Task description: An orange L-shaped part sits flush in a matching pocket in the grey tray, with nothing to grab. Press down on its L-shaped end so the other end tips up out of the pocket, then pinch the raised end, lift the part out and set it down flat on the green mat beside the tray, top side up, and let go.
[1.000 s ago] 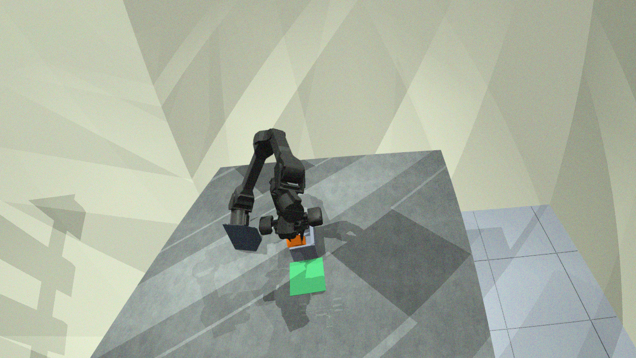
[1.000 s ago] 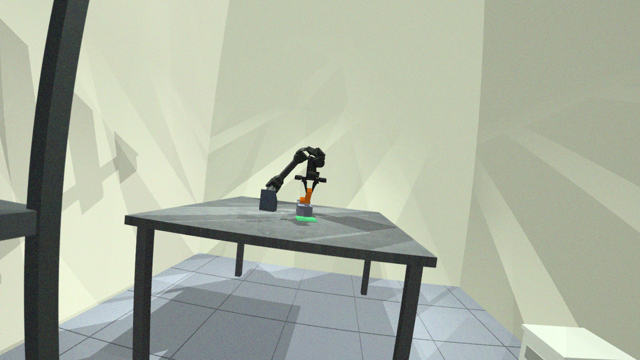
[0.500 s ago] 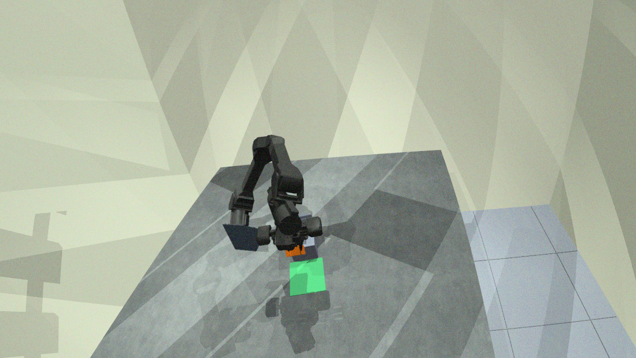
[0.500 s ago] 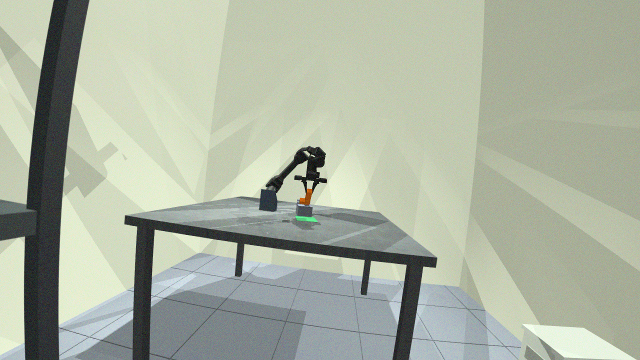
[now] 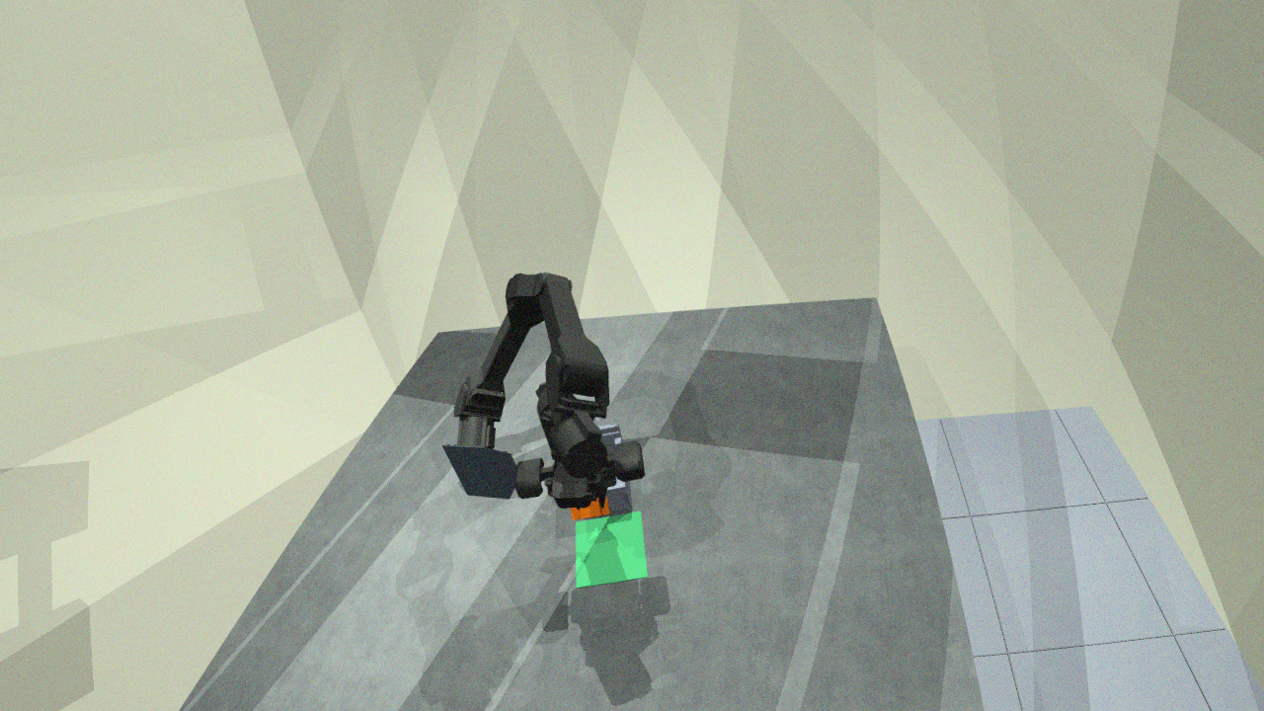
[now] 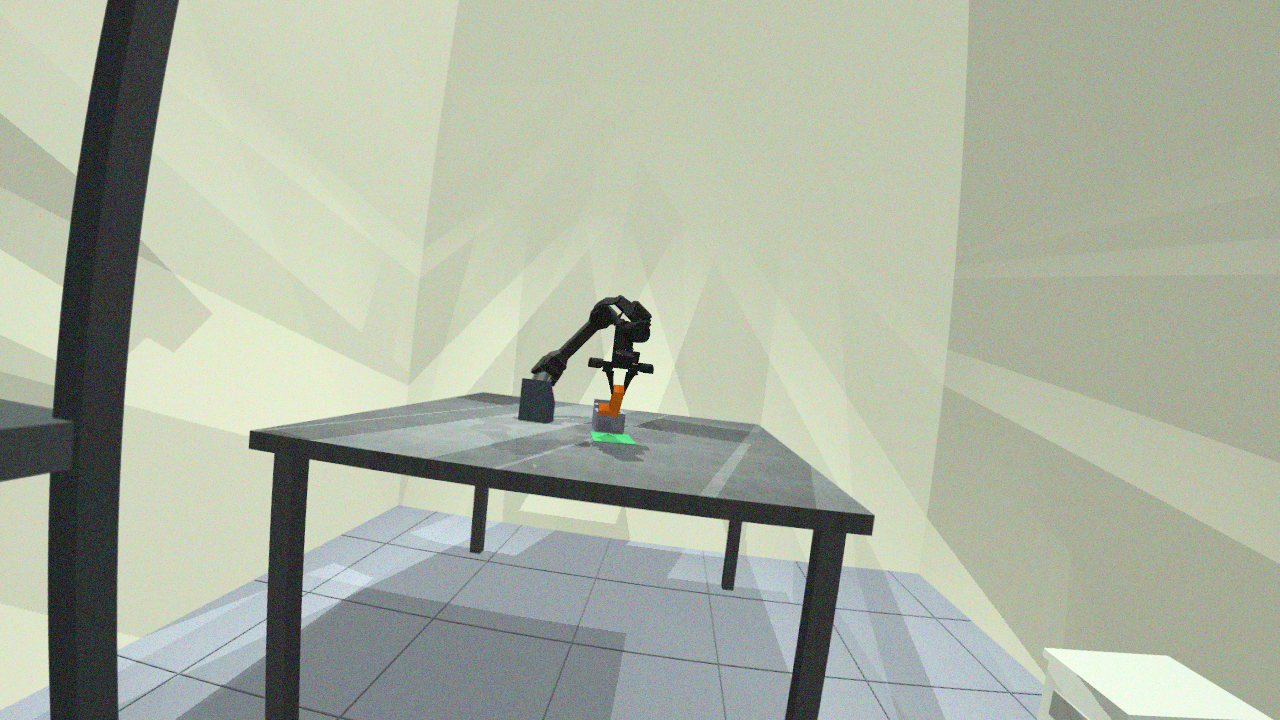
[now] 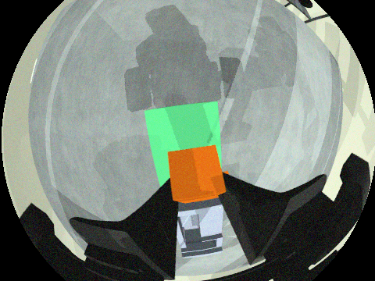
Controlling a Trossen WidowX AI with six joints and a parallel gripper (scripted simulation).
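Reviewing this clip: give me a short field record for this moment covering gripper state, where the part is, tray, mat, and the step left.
gripper: shut on the orange part
orange part: lifted out of the pocket, hanging tilted, not flat
grey tray: pocket vacated, below the gripper
green mat: beside the tray, nothing resting on it
step left: lower the part flat on the mat, release

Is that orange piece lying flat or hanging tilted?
Tilted: the orange piece hangs slanted from the gripper, above the grey tray, not yet on the green mat.
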